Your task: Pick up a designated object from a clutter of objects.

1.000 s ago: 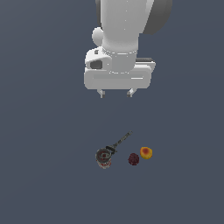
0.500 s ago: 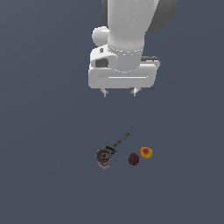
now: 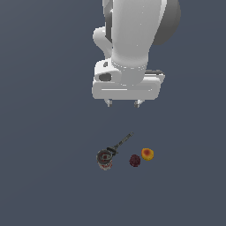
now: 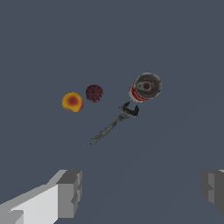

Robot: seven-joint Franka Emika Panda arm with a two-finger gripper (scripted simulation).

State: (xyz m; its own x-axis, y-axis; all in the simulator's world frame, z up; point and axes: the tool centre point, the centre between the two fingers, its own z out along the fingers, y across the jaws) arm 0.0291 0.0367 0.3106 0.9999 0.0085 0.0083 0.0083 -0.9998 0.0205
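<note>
The designated object, a small dark maroon ball (image 3: 135, 160), lies on the grey floor, well below my gripper (image 3: 123, 104) in the exterior view. In the wrist view the maroon ball (image 4: 94, 93) sits close beside an orange-yellow ball (image 4: 72, 101), and whether they touch is unclear. My gripper (image 4: 142, 190) is open, its two fingers wide apart with nothing between them, high above the clutter.
The orange-yellow ball (image 3: 147, 154) lies just to the exterior view's right of the maroon one. A red and white can (image 3: 105, 157) (image 4: 145, 87) lies on the other side, and a thin dark wrench (image 3: 121, 142) (image 4: 113, 124) has its head against the can.
The arm and gripper have shifted slightly to the exterior view's right and come lower in that view, nearer the clutter. The objects have not moved.
</note>
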